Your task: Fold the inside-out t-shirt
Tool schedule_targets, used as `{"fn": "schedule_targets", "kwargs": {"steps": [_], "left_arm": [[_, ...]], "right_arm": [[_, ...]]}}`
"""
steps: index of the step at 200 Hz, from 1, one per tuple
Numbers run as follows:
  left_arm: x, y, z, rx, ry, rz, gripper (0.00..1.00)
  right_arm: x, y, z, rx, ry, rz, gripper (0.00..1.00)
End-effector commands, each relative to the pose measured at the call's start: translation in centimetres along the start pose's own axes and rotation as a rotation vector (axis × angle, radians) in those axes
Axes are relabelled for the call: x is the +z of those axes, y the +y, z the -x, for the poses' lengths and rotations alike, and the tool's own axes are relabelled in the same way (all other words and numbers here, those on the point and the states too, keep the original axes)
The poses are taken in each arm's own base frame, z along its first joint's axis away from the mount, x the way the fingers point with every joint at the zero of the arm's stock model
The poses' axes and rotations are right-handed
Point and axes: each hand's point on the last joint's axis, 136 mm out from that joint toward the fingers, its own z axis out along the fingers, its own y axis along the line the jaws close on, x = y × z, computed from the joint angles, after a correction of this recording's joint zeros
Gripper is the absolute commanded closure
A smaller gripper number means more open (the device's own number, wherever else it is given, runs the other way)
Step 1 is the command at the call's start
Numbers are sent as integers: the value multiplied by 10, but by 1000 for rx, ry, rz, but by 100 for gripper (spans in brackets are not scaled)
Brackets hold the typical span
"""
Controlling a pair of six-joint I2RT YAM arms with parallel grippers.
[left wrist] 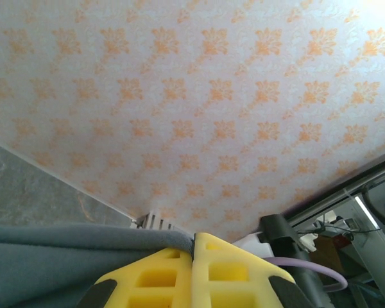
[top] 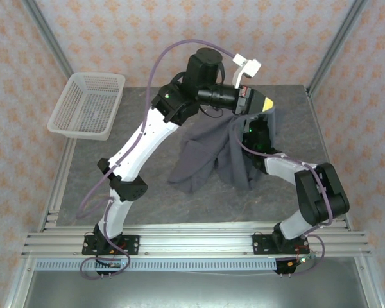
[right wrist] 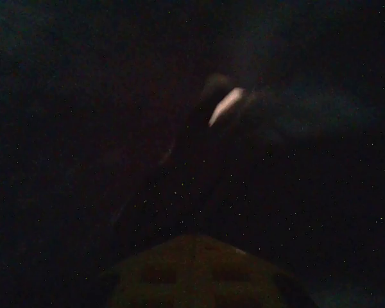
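From above, your left gripper (top: 264, 102) holds the inside-out t-shirt (top: 205, 154) up, its tail draped on the table (top: 154, 205), right of centre. The left wrist camera shows the yellow fingers (left wrist: 234, 273) pinching grey cloth. The right gripper (right wrist: 196, 256) sits in darkness under the cloth, its fingers shut.

The overhead view is bright, even and sharp, with a soft shadow beneath the dark slate-grey cloth t-shirt (top: 208, 157). The left wrist view is bright and washes out towards its top right corner. The right wrist view is nearly black and grainy, apart from one pale glint (right wrist: 226, 106).
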Motion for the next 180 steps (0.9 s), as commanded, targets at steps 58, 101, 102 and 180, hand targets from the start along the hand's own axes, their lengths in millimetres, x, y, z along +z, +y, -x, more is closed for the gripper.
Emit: {"fn": "schedule_targets", "kwargs": {"steps": [58,101,102,180], "left_arm": [[-20,-88,30,122,-130,-193,100],[5,-109,6,110,-62,-270,100],[5,-110,6,110,-62,-273,100],[9,-141,-21,231,-34,-254,100]], "right_arm": [[34,18,-104,376,322,-9,100],[56,31,-70,445,322,-74,100],[56,31,-69,442,320,-79,100],[70,-19,-104,224,423,-303,88]]}}
